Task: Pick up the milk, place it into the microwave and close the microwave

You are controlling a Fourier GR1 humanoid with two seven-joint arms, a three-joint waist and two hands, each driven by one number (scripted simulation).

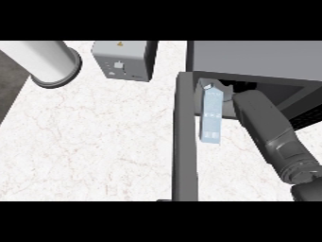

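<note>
I see my right arm (268,127) reaching into the open microwave (261,56) beside the tall milk carton (211,116) at its doorway, next to the open door (184,142), but its hand is hidden, so I cannot tell its fingers.

The white veined marble table (87,142) looks smooth; the pale-blue milk carton (211,118) matt; the dark-grey microwave (261,56) dull metal.

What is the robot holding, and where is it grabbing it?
It cannot be told. The right forearm reaches into the microwave beside the milk carton, but its hand is hidden inside, so no hold shows.
</note>
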